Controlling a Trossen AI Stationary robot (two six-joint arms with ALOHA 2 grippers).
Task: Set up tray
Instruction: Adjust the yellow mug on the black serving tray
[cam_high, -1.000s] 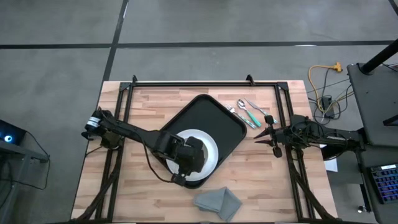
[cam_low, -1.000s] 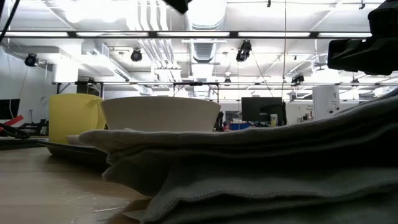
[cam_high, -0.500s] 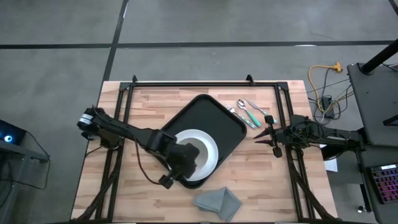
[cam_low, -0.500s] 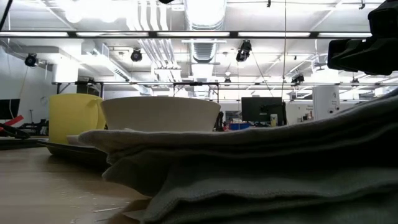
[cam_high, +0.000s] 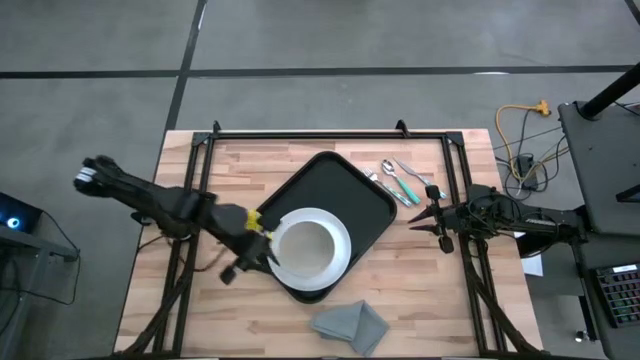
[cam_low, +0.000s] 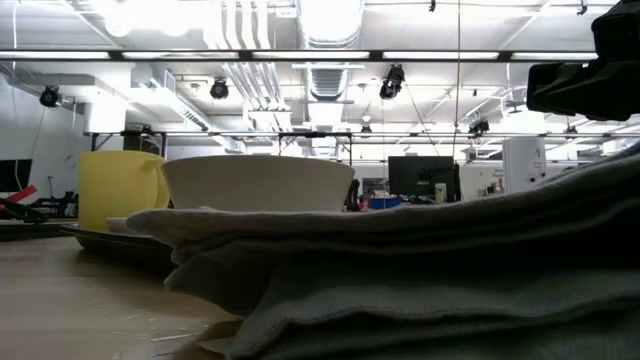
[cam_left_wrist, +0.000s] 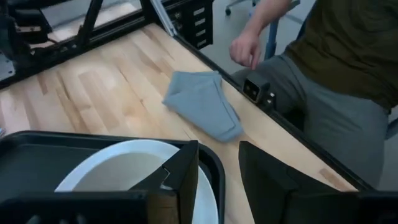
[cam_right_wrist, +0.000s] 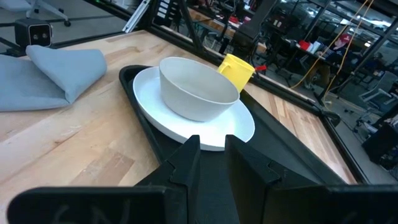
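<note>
The black tray (cam_high: 362, 205) lies slantwise in the middle of the table. On it lies a white plate (cam_high: 338, 262) with a white bowl (cam_high: 305, 245) standing in it, also seen in the right wrist view (cam_right_wrist: 198, 88). A yellow cup (cam_right_wrist: 236, 70) stands on the tray at the plate's left and is partly hidden under my left arm in the high view (cam_high: 256, 221). My left gripper (cam_high: 266, 244) is open and empty at the plate's left edge, above the tray rim (cam_left_wrist: 214, 165). My right gripper (cam_high: 420, 218) is nearly closed and empty, right of the tray.
A folded grey napkin (cam_high: 350, 325) lies near the table's front edge and fills the low view's foreground (cam_low: 450, 270). A spoon and fork (cam_high: 400, 180) lie right of the tray. A person (cam_left_wrist: 329, 68) sits beyond the table's near edge.
My left gripper has drawn back from over the bowl and plate toward the table's left edge. The bowl, covered by the gripper before, now shows whole on the plate. Nothing else has moved.
</note>
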